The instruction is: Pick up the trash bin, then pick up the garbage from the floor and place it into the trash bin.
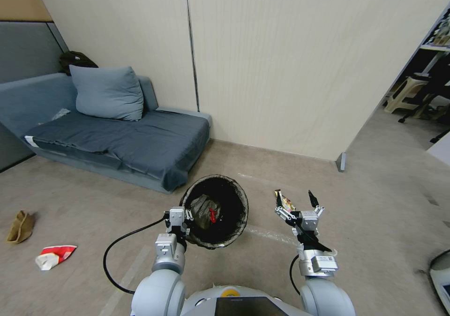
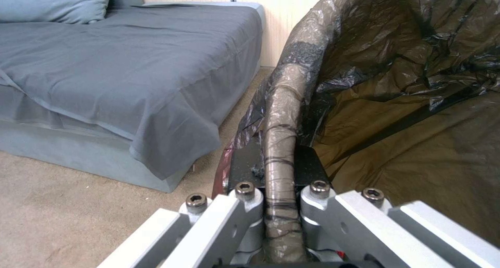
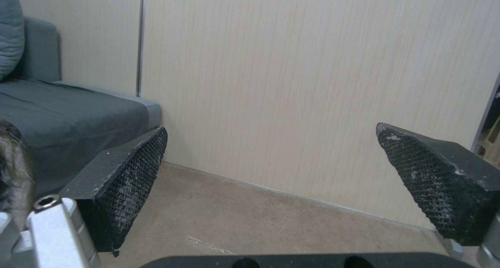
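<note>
Black-lined trash bin (image 1: 216, 211) was clamped at its rim by your left gripper (image 1: 180, 217), while your right gripper (image 1: 300, 206) hung spread and empty, its left finger high above a yellow wrapper (image 1: 284, 200) on the floor, making that arm nearer.

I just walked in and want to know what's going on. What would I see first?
First you'd see the trash bin, lifted by the left pincer pinching its bagged rim, with some litter already inside. Beside it the right pincer hangs open and empty. A red-and-white wrapper lies on the floor at the left.
</note>
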